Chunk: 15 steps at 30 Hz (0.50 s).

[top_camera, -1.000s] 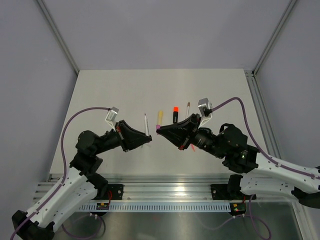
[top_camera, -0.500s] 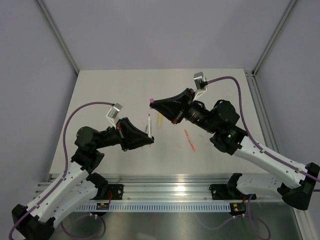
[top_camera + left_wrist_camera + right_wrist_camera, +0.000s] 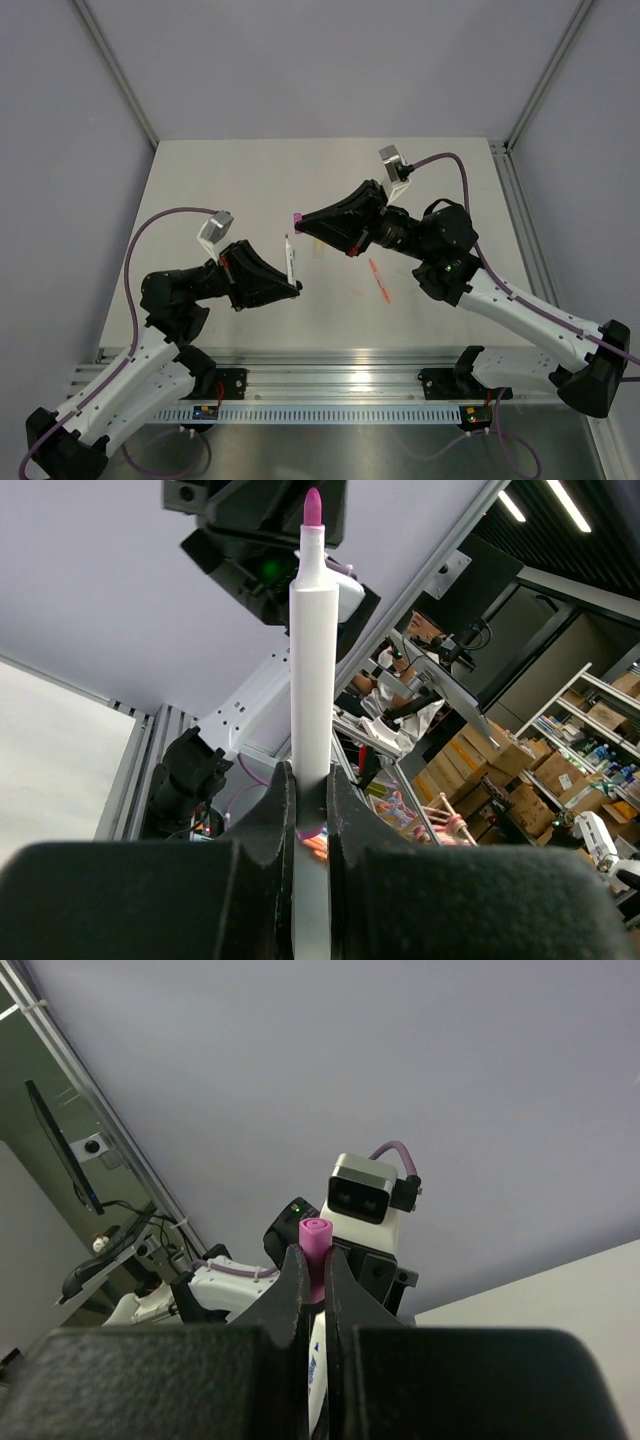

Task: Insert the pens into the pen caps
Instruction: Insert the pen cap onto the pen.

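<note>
My left gripper (image 3: 290, 272) is shut on a white pen (image 3: 290, 258) with a magenta tip, held off the table with the tip pointing up. In the left wrist view the pen (image 3: 311, 660) stands upright between the jaws of the left gripper (image 3: 311, 790). My right gripper (image 3: 300, 222) is shut on a small magenta pen cap (image 3: 297, 216), just above and right of the pen's tip, a short gap apart. The right wrist view shows the cap (image 3: 316, 1236) pinched at the tips of the right gripper (image 3: 317, 1265), with the white pen (image 3: 318, 1360) beyond it.
An orange-red pen (image 3: 380, 281) lies on the table below the right arm. A pale yellow highlighter (image 3: 318, 243) shows partly behind the right gripper. The other pens and caps are hidden by the arms. Metal frame rails run along the table's right and near edges.
The right gripper carried the cap higher. The left gripper rose and tilted the white pen upright, tip toward the cap.
</note>
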Each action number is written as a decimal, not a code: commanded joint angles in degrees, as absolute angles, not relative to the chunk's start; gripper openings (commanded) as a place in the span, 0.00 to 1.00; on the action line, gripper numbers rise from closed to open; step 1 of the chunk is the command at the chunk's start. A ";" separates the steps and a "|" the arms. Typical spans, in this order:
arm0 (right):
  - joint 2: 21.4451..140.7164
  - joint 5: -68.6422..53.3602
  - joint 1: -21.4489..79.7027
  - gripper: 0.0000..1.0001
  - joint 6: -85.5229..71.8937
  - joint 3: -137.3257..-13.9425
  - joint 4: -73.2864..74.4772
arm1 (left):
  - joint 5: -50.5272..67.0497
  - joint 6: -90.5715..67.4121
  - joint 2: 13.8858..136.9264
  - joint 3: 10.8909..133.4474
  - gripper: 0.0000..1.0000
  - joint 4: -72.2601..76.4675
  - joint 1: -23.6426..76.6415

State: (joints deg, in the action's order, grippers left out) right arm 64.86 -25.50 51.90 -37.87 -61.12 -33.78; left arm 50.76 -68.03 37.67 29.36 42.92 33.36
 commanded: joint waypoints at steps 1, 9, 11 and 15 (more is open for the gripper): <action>66.44 -29.44 51.42 0.00 -40.78 -60.91 -39.81 | 51.68 -69.00 36.48 29.27 0.00 46.94 34.01; 68.55 -30.59 51.50 0.00 -42.36 -61.70 -41.48 | 50.45 -66.45 36.65 29.62 0.00 44.30 36.30; 68.64 -30.94 51.42 0.00 -42.54 -61.96 -41.84 | 50.27 -66.27 37.00 29.62 0.00 44.30 36.56; 68.20 -30.94 51.42 0.00 -42.45 -61.88 -42.10 | 49.92 -65.83 37.27 29.53 0.00 44.03 37.09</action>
